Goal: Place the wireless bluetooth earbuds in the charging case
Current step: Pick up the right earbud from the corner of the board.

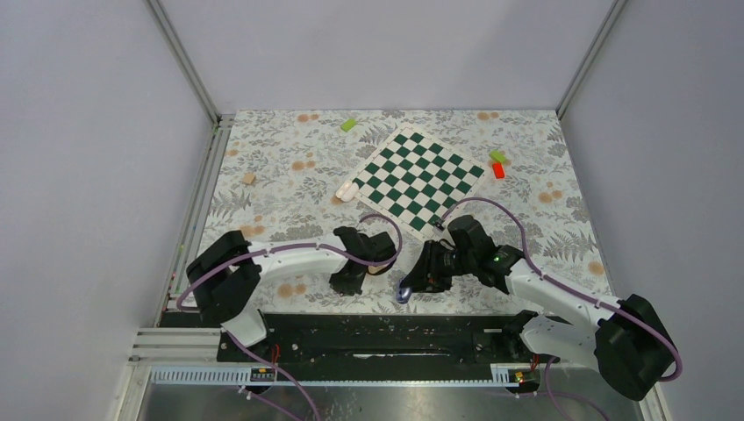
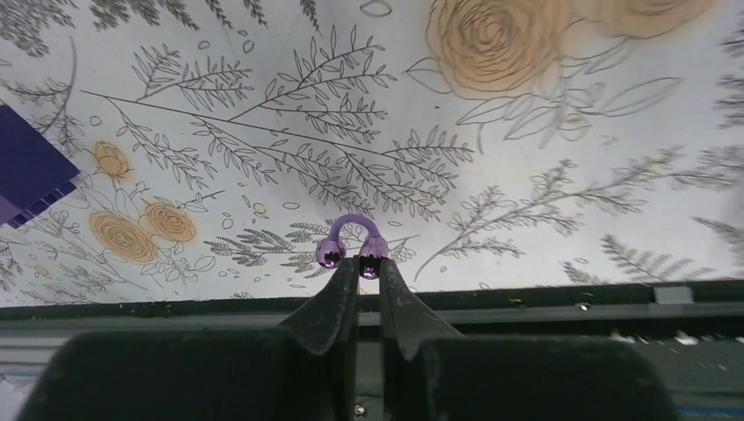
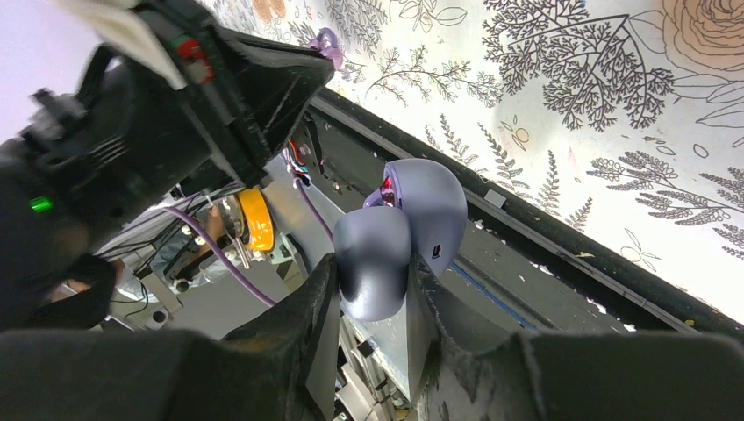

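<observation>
Top external came first. "Where did the arms stand?" the trainee asked.

"Both were low in the frame, at the near edge of the floral mat (image 1: 281, 175)," the operator said. "The right gripper (image 1: 409, 286) carried the charging case (image 1: 404, 295), a pale lilac blob just right of the left gripper (image 1: 345, 282). They sat close, probably so that bringing the two parts together needed only a short reach. A white oval thing (image 1: 348, 190) lay by the left corner of the chessboard (image 1: 424, 180), well apart from both. What it was could not be told."

"And the left wrist view?"

"The fingers were pressed together on a lilac clip-shaped earbud (image 2: 332, 254). They held it by one of its two glossy ends, low in the centre of the frame, with the arch pointing forward over the mat. That hold likely kept the front of the bud free of the fingers for seating."

"Right wrist?"

"The jaws were clamped on one half of the case (image 3: 412, 210) at centre frame. The other half stood swung open with the port side showing, presumably to keep the sockets reachable. The earbud (image 3: 328, 40) showed at the top left, at the tip of the other arm, apart from the case. Whether a second bud sat inside could not be seen. By that view the insertion was not yet made."
</observation>
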Controlling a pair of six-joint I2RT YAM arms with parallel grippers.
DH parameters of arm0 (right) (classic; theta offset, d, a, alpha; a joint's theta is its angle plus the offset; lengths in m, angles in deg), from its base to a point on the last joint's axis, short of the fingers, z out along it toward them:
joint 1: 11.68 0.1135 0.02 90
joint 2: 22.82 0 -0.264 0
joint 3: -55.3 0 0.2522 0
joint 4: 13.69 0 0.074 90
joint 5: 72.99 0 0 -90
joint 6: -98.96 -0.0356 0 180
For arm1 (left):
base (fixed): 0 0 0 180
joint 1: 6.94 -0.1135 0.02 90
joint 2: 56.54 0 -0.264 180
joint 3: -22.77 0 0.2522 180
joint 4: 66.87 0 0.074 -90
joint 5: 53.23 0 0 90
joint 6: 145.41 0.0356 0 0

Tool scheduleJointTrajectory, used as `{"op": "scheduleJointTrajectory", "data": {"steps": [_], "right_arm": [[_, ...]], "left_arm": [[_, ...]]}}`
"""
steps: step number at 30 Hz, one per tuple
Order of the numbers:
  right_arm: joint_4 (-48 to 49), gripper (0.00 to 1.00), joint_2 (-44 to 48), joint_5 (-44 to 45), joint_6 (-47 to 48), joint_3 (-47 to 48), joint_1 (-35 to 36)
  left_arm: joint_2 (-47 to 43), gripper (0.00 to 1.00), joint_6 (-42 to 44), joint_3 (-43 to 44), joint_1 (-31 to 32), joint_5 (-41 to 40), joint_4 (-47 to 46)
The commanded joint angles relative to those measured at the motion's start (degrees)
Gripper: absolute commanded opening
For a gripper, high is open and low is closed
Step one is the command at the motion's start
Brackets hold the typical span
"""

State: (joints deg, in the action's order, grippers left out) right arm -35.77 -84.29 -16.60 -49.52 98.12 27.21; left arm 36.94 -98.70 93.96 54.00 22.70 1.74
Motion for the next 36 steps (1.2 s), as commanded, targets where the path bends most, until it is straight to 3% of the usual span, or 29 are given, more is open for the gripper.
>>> {"op": "scheduleJointTrajectory", "data": {"steps": [1, 10, 19, 25, 28, 32, 36], "right_arm": [[0.09, 0.0, -0.6, -0.71, 1.67, 2.66, 0.24], [-0.59, 0.0, -1.56, -2.08, 3.73, 4.59, -0.28], [-3.49, 0.0, -0.44, -9.37, 8.21, 6.9, -6.44], [-6.05, 0.0, -1.3, -7.37, 9.52, 7.34, -6.73], [-6.07, 0.0, -1.87, -7.26, 9.56, 7.63, -6.75], [-6.76, 0.0, -1.36, -6.74, 9.85, 7.88, -6.73], [-7.03, 0.0, -1.27, -6.44, 10.07, 7.49, -6.73]], "left_arm": [[-6.34, 0.0, 0.95, 5.12, -0.58, -2.07, 0.87], [-13.96, 0.0, 8.77, 10.56, -2.31, -7.04, -4.2], [-24.87, 0.0, 19.17, 6.59, -3.51, -1.38, -22.81], [-23.3, 0.0, 14.53, 6.61, -7.67, -8.55, -17.11], [-22.84, 0.06, 9.35, 5.92, -14.79, -7.59, -13.83], [-20.94, 0.31, 5.54, 2.65, -23.39, -5.66, -10.67], [-16.3, 0.33, 1.36, -0.28, -27.92, -6.22, -10.07]]}}
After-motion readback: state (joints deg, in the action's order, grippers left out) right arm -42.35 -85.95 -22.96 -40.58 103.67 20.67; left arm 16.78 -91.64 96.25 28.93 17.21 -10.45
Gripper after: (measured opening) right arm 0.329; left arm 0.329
